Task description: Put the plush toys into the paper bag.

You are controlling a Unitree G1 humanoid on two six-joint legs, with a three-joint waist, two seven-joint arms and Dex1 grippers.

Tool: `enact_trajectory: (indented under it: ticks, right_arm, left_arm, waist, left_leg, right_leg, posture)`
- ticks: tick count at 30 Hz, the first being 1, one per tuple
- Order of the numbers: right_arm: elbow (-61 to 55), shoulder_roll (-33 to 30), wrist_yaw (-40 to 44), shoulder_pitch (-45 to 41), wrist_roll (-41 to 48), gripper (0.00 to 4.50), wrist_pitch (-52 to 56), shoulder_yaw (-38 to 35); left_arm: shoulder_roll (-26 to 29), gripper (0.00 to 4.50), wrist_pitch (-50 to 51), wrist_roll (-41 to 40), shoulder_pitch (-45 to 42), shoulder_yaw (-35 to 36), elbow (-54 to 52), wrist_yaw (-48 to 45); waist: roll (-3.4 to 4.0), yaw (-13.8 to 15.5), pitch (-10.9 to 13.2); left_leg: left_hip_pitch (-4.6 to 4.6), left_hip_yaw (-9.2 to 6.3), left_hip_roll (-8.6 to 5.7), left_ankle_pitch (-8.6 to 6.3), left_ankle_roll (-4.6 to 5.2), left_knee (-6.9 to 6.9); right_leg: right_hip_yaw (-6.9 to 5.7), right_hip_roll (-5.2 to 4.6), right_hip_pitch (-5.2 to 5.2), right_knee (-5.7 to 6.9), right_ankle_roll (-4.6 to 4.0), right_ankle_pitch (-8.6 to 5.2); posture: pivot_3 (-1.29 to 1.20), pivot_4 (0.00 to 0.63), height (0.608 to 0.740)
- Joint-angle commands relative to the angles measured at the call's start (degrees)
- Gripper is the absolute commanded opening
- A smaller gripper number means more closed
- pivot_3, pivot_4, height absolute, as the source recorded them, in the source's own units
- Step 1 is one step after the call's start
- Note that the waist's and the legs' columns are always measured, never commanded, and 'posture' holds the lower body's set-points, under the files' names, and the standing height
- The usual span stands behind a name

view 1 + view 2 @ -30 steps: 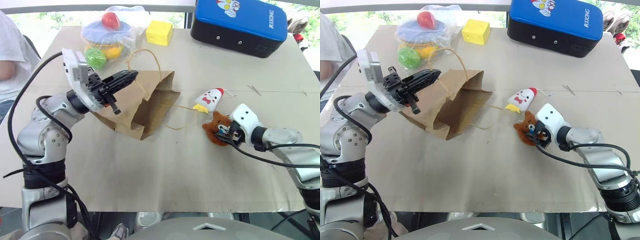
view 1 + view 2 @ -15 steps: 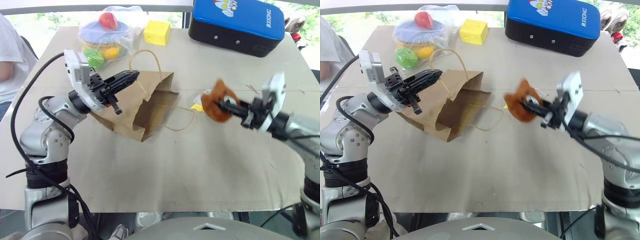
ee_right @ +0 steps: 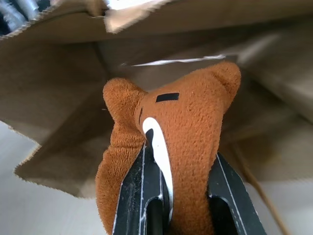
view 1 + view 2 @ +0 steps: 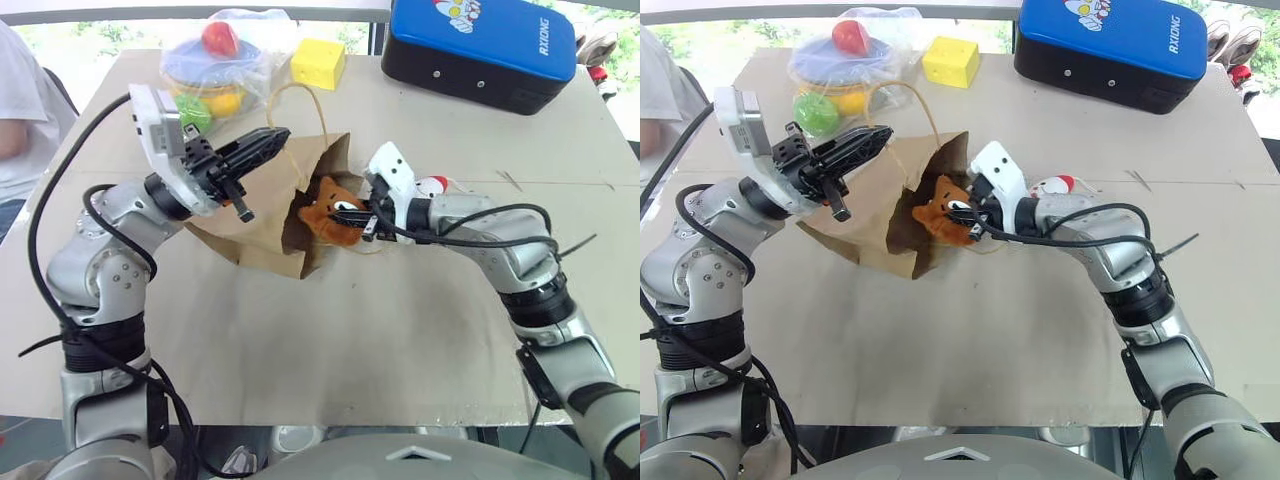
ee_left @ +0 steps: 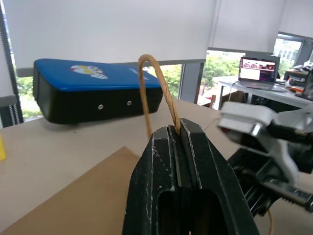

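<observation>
Cardboard-covered desk [image 4: 330, 340] with bright windows behind it, so that's the setting. Brown plush bear head [image 4: 328, 220] sits right at the open mouth of the plain brown kraft paper bag [image 4: 262, 235], pinched between the fingers of the right hand [image 4: 352, 222], arm reaching across leftward. Left hand [image 4: 268, 140] is held up over the bag, fingers shut on one twisted tan loop handle [image 5: 155, 81], lifting the opening. Left wrist view shows that handle clamp up close; right wrist view shows the bear squeezed with the bag's inside behind it. White plush chicken with a red comb [image 4: 432, 186] lies on the desk just behind the right arm.
</observation>
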Motion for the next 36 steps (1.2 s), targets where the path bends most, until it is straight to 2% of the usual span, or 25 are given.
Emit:
enact_trajectory:
  ticks: [1, 4, 5, 8, 11, 15, 23, 26, 29, 32, 34, 35, 36]
  right_arm:
    - [9.6, 6.4, 5.2, -7.0, -2.5, 0.01, -6.3, 2.7]
    - [16.8, 10.9, 7.0, -10.9, -4.9, 1.3, -9.9, 3.1]
    - [18.8, 11.1, 6.7, -11.5, -7.4, 1.9, -12.2, 4.1]
    - [17.9, 7.8, 8.8, -9.5, -11.0, 3.26, -15.2, 5.3]
    - [10.7, 3.2, 10.5, -5.5, -9.9, 3.26, -12.9, 3.2]
    - [1.0, -2.0, 10.2, -0.1, -8.1, 3.26, -9.8, -0.5]
    - [-13.2, -7.5, 5.0, 7.5, -5.5, 3.26, -3.8, -9.4]
    - [-13.7, -8.3, 5.0, 8.2, -8.5, 3.26, -5.9, -5.6]
    - [-8.6, -6.0, 4.5, 7.1, -12.7, 3.26, -8.7, 0.8]
    - [0.3, -4.5, 4.1, 5.8, -18.9, 2.5, -15.1, 6.0]
    - [5.9, -3.0, 4.0, 5.0, -21.5, 1.37, -19.9, 7.5]
    - [8.7, -1.7, 3.7, 4.3, -22.4, 0.9, -22.1, 7.8]
    - [10.8, -0.5, 3.9, 3.8, -22.6, 0.62, -23.7, 7.8]
  left_arm:
    - [0.2, 0.0, -0.2, -1.1, 0.1, 1.0, -2.1, 0.1]
    - [-0.1, 0.0, -0.1, -1.1, 0.6, 0.7, -2.6, 0.3]
    - [-0.2, 0.0, -0.1, -1.2, 0.8, 0.7, -2.8, 0.3]
    - [0.1, 0.0, 0.4, -1.8, 1.5, 1.7, -3.7, 0.9]
    - [0.3, 0.0, 0.2, -1.8, 2.7, 2.7, -4.1, 1.5]
    - [0.0, 0.0, 0.1, -2.1, 3.3, 3.3, -4.1, 2.1]
    - [0.3, 0.0, 0.0, -1.3, 3.3, 2.9, -2.4, 0.8]
    - [0.2, 0.0, -0.2, -0.9, 3.0, 2.6, -1.8, 0.6]
    - [0.1, 0.0, -0.5, -0.5, 2.7, 2.2, -1.5, 0.2]
    - [0.2, 0.0, -0.5, -0.4, 2.3, 1.8, -1.5, 0.0]
    - [0.3, 0.0, -0.4, -0.4, 2.3, 1.8, -1.7, -0.1]
    - [0.4, 0.0, -0.4, -0.4, 2.5, 1.8, -1.8, -0.2]
    - [0.4, 0.0, -0.3, -0.4, 2.6, 1.8, -2.0, -0.2]
  waist:
    - [0.01, -0.6, 0.0]
    - [0.02, -1.0, 0.0]
    - [0.02, -1.0, 0.0]
    - [0.01, -0.2, 0.0]
    - [0.0, 0.7, 0.0]
    - [-0.01, 0.4, 0.0]
    - [0.0, 0.4, 0.0]
    - [-0.02, 0.4, 0.0]
    - [-0.02, 0.3, 0.0]
    - [-0.02, 0.2, 0.0]
    - [-0.02, 0.4, 0.0]
    - [-0.02, 0.5, 0.0]
    - [-0.03, 0.5, 0.0]
  left_leg:
    - [0.03, 0.0, 0.01, 0.0, 0.0, 0.0]
    - [0.02, -0.02, 0.05, 0.0, 0.0, 0.0]
    - [0.01, -0.02, 0.05, 0.0, 0.0, 0.0]
    - [-0.05, -0.04, -0.02, 0.0, 0.0, 0.0]
    - [-0.12, 0.0, -0.07, 0.0, 0.0, 0.0]
    - [-0.14, -0.01, -0.1, 0.0, 0.0, 0.0]
    - [-0.06, 0.05, -0.01, 0.0, 0.0, -0.02]
    - [-0.06, 0.05, -0.01, 0.0, 0.0, -0.01]
    - [-0.06, 0.07, -0.01, 0.0, 0.0, -0.01]
    - [-0.04, 0.06, 0.0, 0.0, 0.0, -0.01]
    - [-0.05, 0.09, -0.02, 0.0, 0.0, -0.01]
    - [-0.05, 0.08, -0.04, 0.0, 0.0, -0.01]
    - [-0.07, 0.08, -0.04, 0.0, 0.0, -0.01]
  right_leg:
    - [0.01, 0.03, -0.01, 0.05, -0.01, 0.0]
    - [0.01, 0.07, -0.05, 0.09, -0.02, 0.0]
    - [0.01, 0.07, -0.07, 0.11, -0.02, 0.0]
    - [-0.03, -0.02, -0.11, 0.09, -0.01, 0.01]
    - [-0.02, -0.21, -0.1, 0.02, 0.01, 0.01]
    - [-0.04, -0.18, -0.13, 0.04, 0.01, 0.02]
    - [0.05, -0.03, -0.13, 0.07, -0.01, 0.0]
    - [0.05, -0.03, -0.12, 0.05, 0.0, 0.0]
    - [0.06, -0.03, -0.12, 0.04, 0.0, 0.0]
    - [0.06, -0.01, -0.12, 0.06, 0.0, 0.0]
    - [0.07, -0.01, -0.13, 0.05, 0.0, 0.0]
    - [0.07, -0.03, -0.13, 0.05, 0.0, 0.0]
    - [0.07, -0.03, -0.13, 0.03, 0.0, 0.0]
  posture:
    - [0.0, 0.15, 0.74]
    - [0.0, 0.15, 0.74]
    - [0.0, 0.15, 0.74]
    - [0.0, 0.15, 0.74]
    - [0.0, 0.15, 0.74]
    - [0.0, 0.15, 0.74]
    - [0.0, 0.15, 0.74]
    - [0.0, 0.15, 0.74]
    - [0.0, 0.15, 0.74]
    - [0.0, 0.15, 0.74]
    - [0.0, 0.15, 0.74]
    - [0.0, 0.15, 0.74]
    - [0.0, 0.15, 0.74]
